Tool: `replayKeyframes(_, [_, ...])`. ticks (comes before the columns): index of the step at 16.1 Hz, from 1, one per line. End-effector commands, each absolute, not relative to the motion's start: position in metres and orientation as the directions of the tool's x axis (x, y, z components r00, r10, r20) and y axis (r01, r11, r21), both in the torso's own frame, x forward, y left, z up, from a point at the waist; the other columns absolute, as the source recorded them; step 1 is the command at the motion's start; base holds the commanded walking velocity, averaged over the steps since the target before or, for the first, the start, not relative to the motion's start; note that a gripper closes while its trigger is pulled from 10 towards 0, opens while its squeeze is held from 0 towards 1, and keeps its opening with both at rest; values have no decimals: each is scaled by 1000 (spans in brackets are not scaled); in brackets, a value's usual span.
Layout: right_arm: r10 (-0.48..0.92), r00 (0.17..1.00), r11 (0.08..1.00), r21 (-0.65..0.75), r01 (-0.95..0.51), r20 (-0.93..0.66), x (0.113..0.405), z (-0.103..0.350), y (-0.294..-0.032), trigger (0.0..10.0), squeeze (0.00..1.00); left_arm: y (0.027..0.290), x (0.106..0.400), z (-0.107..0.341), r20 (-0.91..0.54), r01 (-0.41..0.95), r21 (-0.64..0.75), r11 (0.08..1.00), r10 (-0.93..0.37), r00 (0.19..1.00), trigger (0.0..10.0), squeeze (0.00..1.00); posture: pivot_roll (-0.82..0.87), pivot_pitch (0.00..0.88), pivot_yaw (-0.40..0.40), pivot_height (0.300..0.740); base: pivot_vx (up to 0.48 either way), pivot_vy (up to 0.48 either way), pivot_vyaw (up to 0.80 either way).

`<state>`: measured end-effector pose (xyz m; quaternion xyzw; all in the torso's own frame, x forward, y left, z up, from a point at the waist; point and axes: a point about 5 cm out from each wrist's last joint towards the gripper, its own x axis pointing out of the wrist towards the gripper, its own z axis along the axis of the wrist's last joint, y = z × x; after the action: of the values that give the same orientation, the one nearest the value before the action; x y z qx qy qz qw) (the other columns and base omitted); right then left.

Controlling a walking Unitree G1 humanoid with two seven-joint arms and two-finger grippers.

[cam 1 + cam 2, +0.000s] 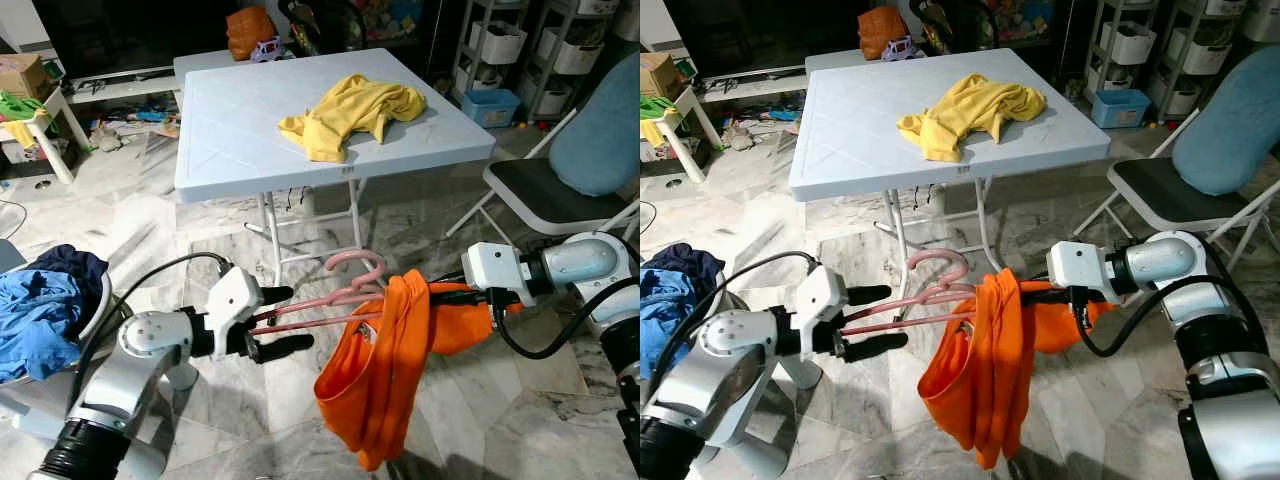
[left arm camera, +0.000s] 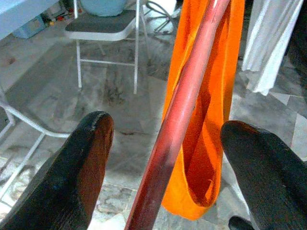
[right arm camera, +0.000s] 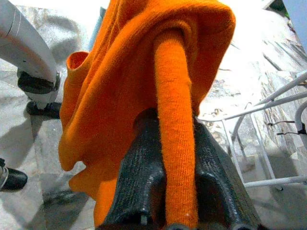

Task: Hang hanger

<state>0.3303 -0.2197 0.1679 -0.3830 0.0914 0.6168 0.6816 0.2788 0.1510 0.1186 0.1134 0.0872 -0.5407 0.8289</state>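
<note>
A: Only the right gripper was holding. The pink hanger (image 1: 330, 297) hung in mid-air before the white table (image 1: 230, 150), with the orange shirt (image 1: 385, 370) draped over one end.

B: Grips?

A: The left gripper (image 1: 282, 320) had its fingers spread, the hanger's bar lying between them, apparently unclamped. The right gripper (image 3: 177, 201) was clenched on a fold of the orange shirt.

B: Advice for the step?

A: I judged the left should close firmly on the bar before the right let go, keeping the hanger level so the cloth wouldn't slide off.

B: Any difference between views?

A: The left wrist view showed the gap beside the bar; the head views showed the hook (image 1: 352, 264) pointing up.
</note>
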Motion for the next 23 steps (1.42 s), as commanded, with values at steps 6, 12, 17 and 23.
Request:
replayKeyframes(6, [795, 213, -75, -439, -895, -569, 332, 176, -213, 10000, 0, 153, 285, 133, -243, 933, 104, 345, -901, 361, 0, 0, -14, 0, 34, 740, 0, 0, 0])
replayKeyframes(12, [791, 213, -75, -437, -896, -574, 332, 176, -215, 10000, 0, 150, 279, 127, -267, 956, 63, 287, -918, 293, 0, 0, -20, 0, 37, 740, 0, 0, 0])
replayKeyframes(17, [790, 213, -74, -435, -897, -575, 332, 174, -214, 10000, 0, 149, 282, 130, -260, 960, 58, 275, -924, 281, 0, 0, -17, 0, 37, 740, 0, 0, 0])
replayKeyframes(23, [791, 217, -74, -442, -894, -573, 334, 175, -211, 10000, 0, 147, 283, 130, -257, 961, 52, 271, -926, 275, 0, 0, -15, 0, 30, 740, 0, 0, 0])
